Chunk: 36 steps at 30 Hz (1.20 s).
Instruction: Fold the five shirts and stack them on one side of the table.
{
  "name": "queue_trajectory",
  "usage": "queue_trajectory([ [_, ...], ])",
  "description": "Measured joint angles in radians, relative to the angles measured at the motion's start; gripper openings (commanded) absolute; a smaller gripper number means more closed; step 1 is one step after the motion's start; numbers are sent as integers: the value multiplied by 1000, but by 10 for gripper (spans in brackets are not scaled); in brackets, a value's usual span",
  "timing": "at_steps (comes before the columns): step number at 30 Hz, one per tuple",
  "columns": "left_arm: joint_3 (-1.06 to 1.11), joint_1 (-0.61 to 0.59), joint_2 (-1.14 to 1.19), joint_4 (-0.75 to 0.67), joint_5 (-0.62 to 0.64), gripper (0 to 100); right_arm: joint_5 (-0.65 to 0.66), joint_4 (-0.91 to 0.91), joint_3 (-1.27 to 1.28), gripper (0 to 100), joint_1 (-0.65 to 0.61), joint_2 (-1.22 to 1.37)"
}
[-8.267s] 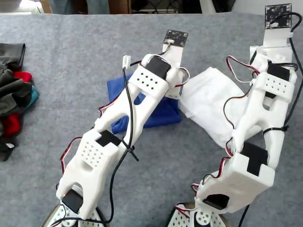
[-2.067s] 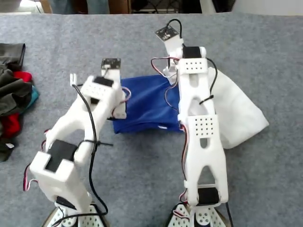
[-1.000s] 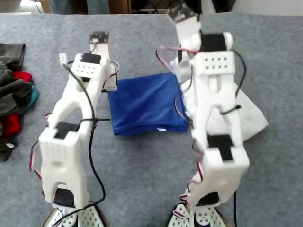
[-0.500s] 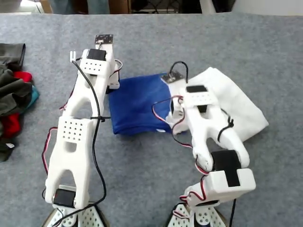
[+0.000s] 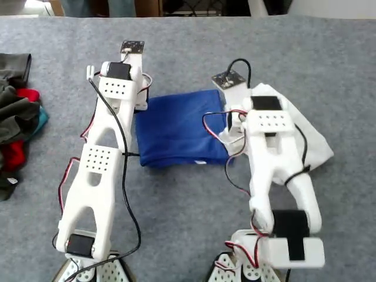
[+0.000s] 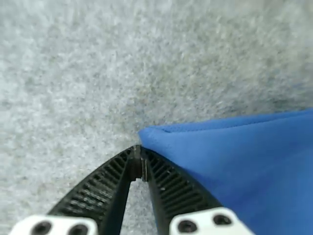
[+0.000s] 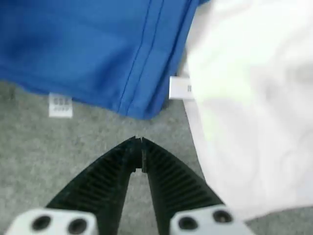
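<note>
Grey table (image 5: pixel 188 223); blue shirt (image 5: pixel 176 129); white shirt (image 5: pixel 317 150); pile (image 5: pixel 14 117) black, red, teal.

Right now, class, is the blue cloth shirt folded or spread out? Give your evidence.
Folded: the blue cloth shirt is a compact rectangle, no sleeves spread out, its near edge thick and doubled over.

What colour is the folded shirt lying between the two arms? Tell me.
The folded shirt is plain blue; the high view shows it best.

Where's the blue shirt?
In the high view the folded blue shirt lies mid-table, the white shirt touching its right edge, the left gripper at its far left corner.
</note>
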Motion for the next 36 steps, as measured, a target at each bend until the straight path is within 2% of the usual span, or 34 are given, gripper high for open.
queue_trajectory([
  [8, 26, 0, -26, 0, -3, 32, 0, 196, 11, 15, 57, -187],
  [15, 195, -89, -264, 0, -48, 33, -35, 221, 75, 31, 52, -307],
  [18, 384, -137, -425, -2, -52, 30, -186, 198, 98, 154, 21, -319],
  [21, 660, -147, -614, -2, -55, 30, -391, 107, 163, 265, -31, -319],
  [23, 878, -146, -743, -34, -55, 30, -523, 17, 207, 277, -89, -307],
  [25, 1102, -146, -862, -126, -55, 33, -641, -78, 241, 279, -133, -272],
  [31, 1731, -180, -1151, -539, -48, 34, -901, -301, 249, 279, -187, -98],
  [33, 1841, -181, -1204, -620, -48, 34, -968, -344, 249, 279, -189, -32],
  [36, 1884, -181, -1237, -660, -48, 34, -1023, -377, 238, 279, -189, 54],
])
